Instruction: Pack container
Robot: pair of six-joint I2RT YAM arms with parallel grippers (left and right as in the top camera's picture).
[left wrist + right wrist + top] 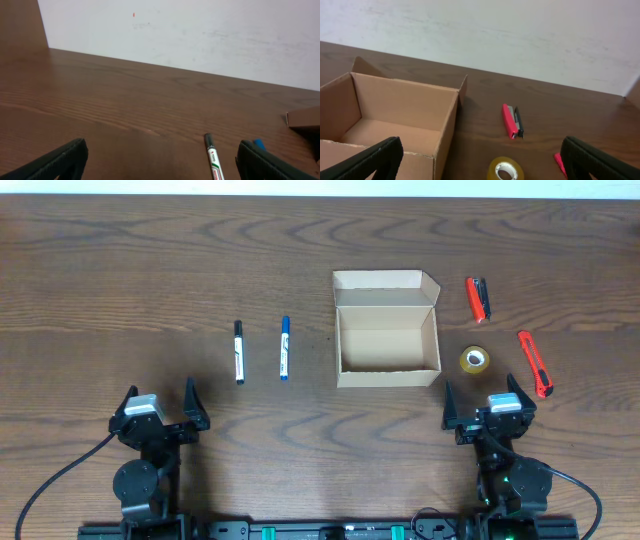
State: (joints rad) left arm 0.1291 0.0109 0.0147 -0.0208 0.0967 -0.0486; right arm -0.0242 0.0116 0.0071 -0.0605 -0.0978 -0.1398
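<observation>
The container (388, 367), an open tan cardboard box with its flap lid folded back, sits mid-table and looks empty inside (395, 135). Left of it lie a black-capped marker (239, 351) (214, 160) and a blue marker (285, 348) (259, 144). On the box's right are a red stapler (479, 299) (512, 121), a yellow tape roll (474, 360) (506, 170) and a red utility knife (534, 364). My left gripper (158, 402) (162, 167) hangs open near the front edge, short of the markers. My right gripper (489, 398) (482, 167) is open too, just before the tape roll.
The dark wooden table (120, 270) stretches bare at the far left and along the back. A white wall (200, 30) rises behind the table's far edge. Cables run from both grippers toward the front edge.
</observation>
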